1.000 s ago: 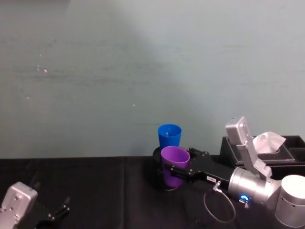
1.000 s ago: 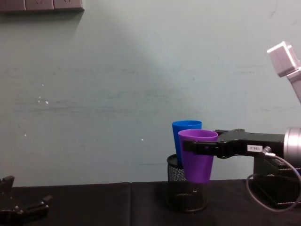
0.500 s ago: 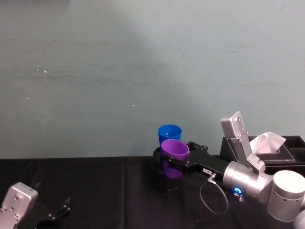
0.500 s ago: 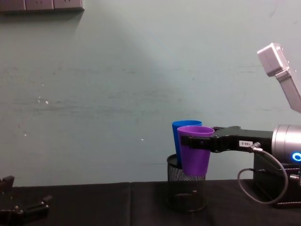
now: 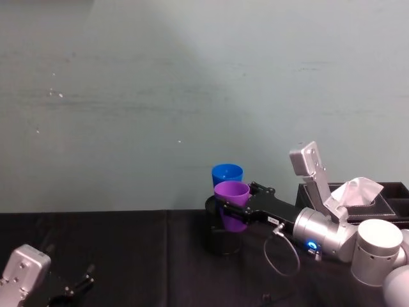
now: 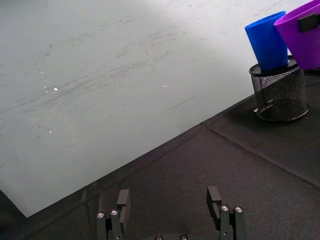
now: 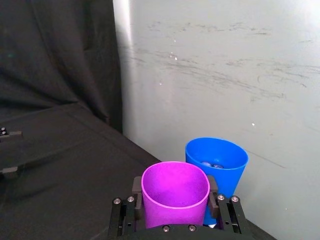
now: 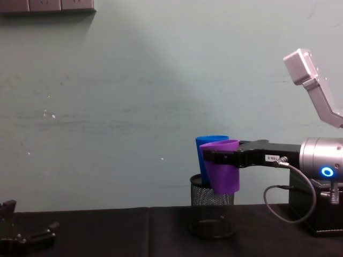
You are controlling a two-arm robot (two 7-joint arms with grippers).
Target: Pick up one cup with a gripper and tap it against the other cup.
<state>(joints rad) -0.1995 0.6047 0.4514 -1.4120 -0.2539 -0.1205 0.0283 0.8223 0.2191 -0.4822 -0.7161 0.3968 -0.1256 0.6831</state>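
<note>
Soft, even room light on a pale wall above a dark table.
The wall (image 5: 128, 96) is the brightest surface; in the chest view a faint lighter wedge spreads down from its top, and in the left wrist view it is pale grey. The black table (image 5: 128, 256) cloth soaks up light and shows little detail. The purple tumbler (image 7: 175, 192) is evenly lit, and the blue light ring (image 8: 325, 172) glows.
</note>
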